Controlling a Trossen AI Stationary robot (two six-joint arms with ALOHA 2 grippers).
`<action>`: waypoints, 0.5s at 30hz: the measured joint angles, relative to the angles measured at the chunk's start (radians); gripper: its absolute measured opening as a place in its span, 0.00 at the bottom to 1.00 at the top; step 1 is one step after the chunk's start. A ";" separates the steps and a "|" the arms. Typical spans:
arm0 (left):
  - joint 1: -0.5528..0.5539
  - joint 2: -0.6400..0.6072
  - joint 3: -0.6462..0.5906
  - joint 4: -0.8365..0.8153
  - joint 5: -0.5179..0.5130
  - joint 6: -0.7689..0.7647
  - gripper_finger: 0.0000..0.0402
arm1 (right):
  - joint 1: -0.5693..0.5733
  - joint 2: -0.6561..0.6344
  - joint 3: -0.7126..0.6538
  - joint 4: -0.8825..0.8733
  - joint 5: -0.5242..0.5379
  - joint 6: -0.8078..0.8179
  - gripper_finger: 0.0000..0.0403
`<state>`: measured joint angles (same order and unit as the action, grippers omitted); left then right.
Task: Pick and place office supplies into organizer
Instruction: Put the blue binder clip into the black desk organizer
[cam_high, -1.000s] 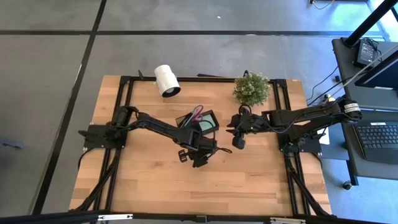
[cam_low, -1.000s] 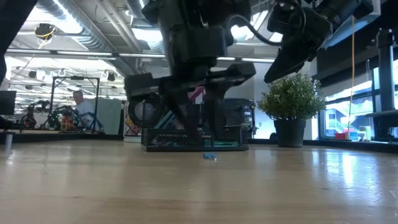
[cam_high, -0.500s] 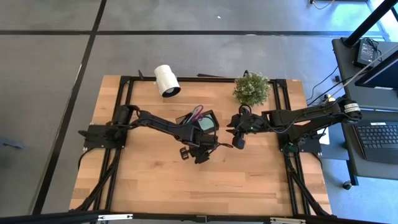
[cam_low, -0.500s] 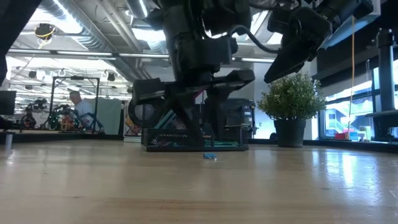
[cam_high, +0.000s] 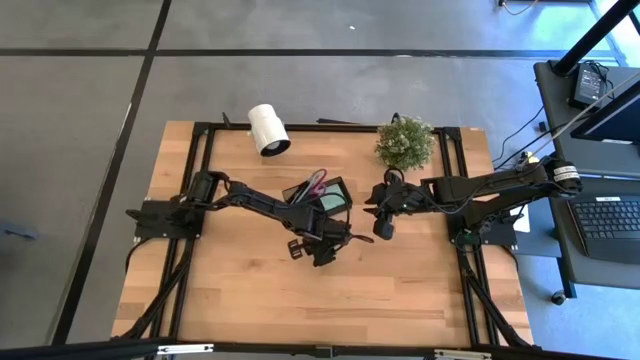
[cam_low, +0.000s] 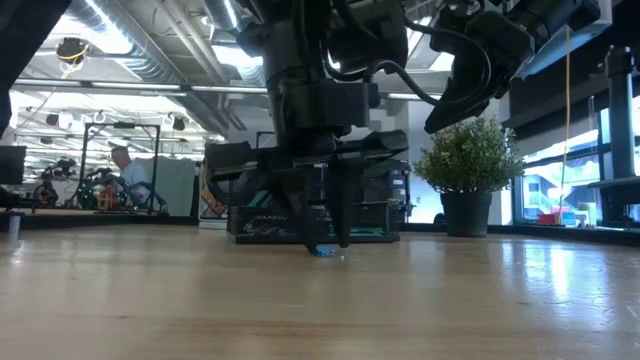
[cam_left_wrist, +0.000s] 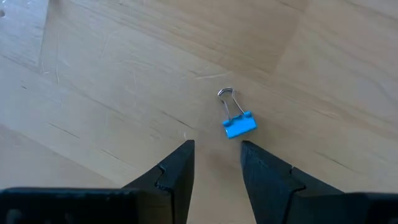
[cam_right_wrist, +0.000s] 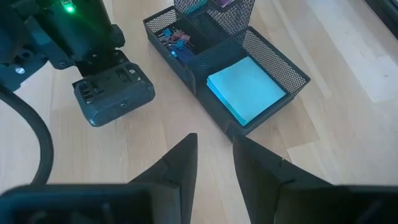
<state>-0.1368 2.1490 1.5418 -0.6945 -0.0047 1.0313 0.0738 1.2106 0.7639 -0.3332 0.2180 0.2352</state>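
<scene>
A small blue binder clip (cam_left_wrist: 238, 124) with a wire handle lies flat on the wood (cam_low: 325, 250). My left gripper (cam_left_wrist: 217, 152) points down just above the table, open; the clip is just beyond its fingertips, not between them. In the high view the left hand (cam_high: 325, 245) covers the clip. The black mesh organizer (cam_high: 320, 195) holds purple-handled scissors (cam_high: 316, 181), a mint-green sticky pad (cam_right_wrist: 245, 87) and small clips (cam_right_wrist: 177, 38). My right gripper (cam_right_wrist: 214, 146) hangs open in the air to the organizer's right (cam_high: 380, 228).
A white roll (cam_high: 268, 129) lies at the table's far left and a small potted plant (cam_high: 405, 143) stands at the far right. Bare wood stretches toward the near edge (cam_high: 320, 310). A person (cam_low: 127, 165) sits far back in the room.
My left gripper has sunk toward the table, its fingertips coming down close to the blue clip. Its opening looks the same. The clip has shifted slightly.
</scene>
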 joint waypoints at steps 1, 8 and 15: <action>0.000 0.000 0.000 0.000 0.000 -0.001 0.32 | 0.000 0.000 0.000 0.000 0.000 -0.001 0.26; 0.001 0.002 0.000 -0.010 -0.001 -0.087 0.32 | 0.000 0.000 0.000 0.000 0.000 0.000 0.26; 0.011 0.004 0.002 -0.121 0.018 -0.322 0.32 | 0.000 0.000 0.000 0.000 0.000 0.000 0.26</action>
<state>-0.1257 2.1530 1.5437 -0.8151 0.0130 0.7089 0.0738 1.2106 0.7639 -0.3336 0.2180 0.2348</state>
